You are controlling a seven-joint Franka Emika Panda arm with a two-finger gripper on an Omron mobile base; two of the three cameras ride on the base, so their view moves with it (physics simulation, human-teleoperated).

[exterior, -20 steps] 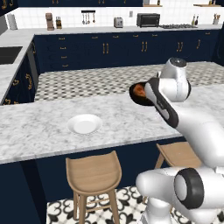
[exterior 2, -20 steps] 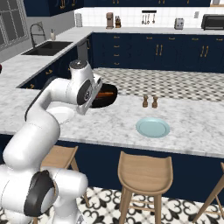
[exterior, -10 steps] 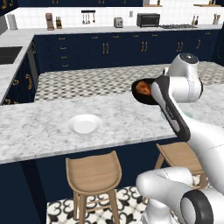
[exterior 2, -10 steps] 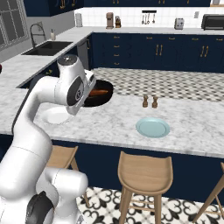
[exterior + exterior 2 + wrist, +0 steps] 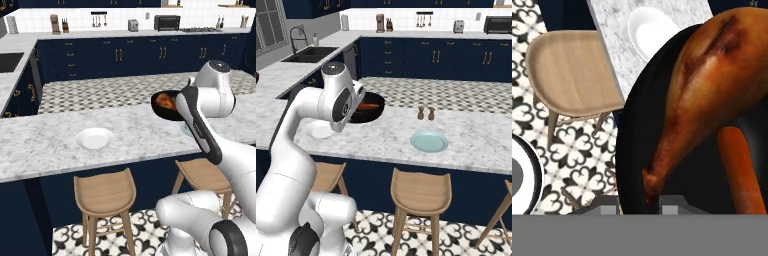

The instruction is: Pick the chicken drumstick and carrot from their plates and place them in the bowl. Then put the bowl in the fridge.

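Observation:
The glossy black bowl (image 5: 169, 111) hangs above the marble counter, held at its rim by my gripper (image 5: 640, 204), which is shut on it. Inside lie the reddish-brown chicken drumstick (image 5: 704, 85) and, beside it, the orange carrot (image 5: 740, 170). In the right base view the bowl (image 5: 370, 114) shows the carrot (image 5: 370, 106) in it, right by my wrist. The white plate (image 5: 95, 138) lies bare on the counter to the left. The pale blue plate (image 5: 429, 141) lies bare further right. The fridge is out of view.
Wooden stools (image 5: 104, 192) (image 5: 418, 192) stand under the counter's near edge. Salt and pepper shakers (image 5: 424, 113) stand behind the blue plate. A sink (image 5: 310, 54) sits on the far left counter. Navy cabinets line the back wall.
The arm has swung sideways, rightward in the left base view, carrying the bowl slightly with it. The grip on the bowl is unchanged and the food stays inside.

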